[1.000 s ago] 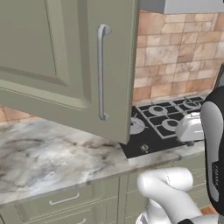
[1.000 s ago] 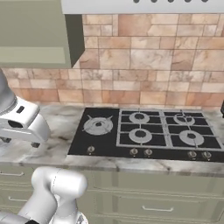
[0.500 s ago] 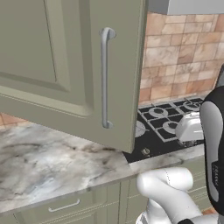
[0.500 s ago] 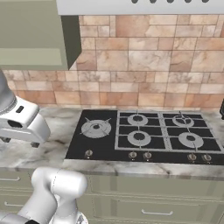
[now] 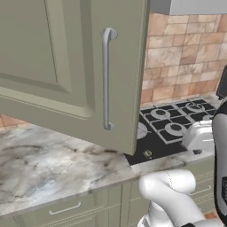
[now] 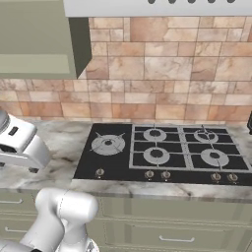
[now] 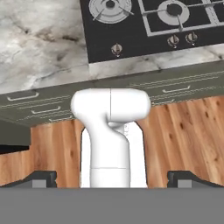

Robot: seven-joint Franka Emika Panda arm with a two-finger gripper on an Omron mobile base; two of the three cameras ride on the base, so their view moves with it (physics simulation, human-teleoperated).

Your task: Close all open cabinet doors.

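One cabinet door (image 5: 66,66) open, swung out over counter (image 5: 44,164) — gripper (image 7: 112,177) fingers spread wide, holding nothing. Push flat panel beside handle (image 5: 106,80), steadily.

Marble counter (image 5: 48,164) carries black hob (image 6: 162,155).

The white arm's two-finger gripper (image 7: 112,178) points down past its own base, jaws spread wide apart, holding nothing.
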